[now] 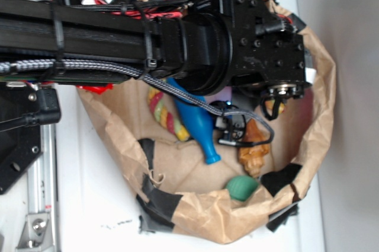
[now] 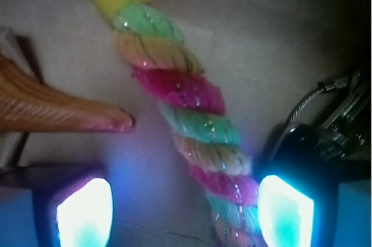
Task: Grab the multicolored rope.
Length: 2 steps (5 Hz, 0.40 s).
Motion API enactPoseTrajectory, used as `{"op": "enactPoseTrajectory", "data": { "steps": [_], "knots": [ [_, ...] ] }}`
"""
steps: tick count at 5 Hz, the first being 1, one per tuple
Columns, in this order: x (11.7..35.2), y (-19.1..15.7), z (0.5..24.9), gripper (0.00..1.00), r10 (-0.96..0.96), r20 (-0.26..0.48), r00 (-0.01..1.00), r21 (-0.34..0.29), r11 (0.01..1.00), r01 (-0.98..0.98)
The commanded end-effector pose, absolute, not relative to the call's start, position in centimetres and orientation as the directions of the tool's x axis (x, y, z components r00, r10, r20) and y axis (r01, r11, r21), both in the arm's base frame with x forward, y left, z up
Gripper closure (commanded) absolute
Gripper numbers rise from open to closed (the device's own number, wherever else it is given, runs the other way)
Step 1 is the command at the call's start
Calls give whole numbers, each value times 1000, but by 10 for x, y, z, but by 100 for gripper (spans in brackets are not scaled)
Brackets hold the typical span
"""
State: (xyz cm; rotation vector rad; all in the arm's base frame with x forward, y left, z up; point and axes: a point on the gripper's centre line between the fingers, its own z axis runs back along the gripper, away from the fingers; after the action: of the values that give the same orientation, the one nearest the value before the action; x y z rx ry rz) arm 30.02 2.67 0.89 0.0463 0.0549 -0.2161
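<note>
Paper bag [image 1: 308, 145] on the white bench [image 1: 89, 204] holds everything; the exterior view hides most behind the arm [image 1: 177, 38], showing bottle [image 1: 198, 124], shell [image 1: 254, 151] and rope [image 1: 164, 115]. Only the wrist view shows the claw [image 2: 186, 212] spread, rope [image 2: 192, 125] running between its fingers [image 2: 84, 212].
</note>
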Motion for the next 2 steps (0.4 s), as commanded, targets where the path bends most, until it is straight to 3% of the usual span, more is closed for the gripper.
{"op": "enactPoseTrajectory", "data": {
  "steps": [1,2],
  "knots": [
    [301,28,-18,100,-209,-88,974,36,976,213],
    [302,27,-7,100,-226,-67,972,50,972,230]
  ]
}}
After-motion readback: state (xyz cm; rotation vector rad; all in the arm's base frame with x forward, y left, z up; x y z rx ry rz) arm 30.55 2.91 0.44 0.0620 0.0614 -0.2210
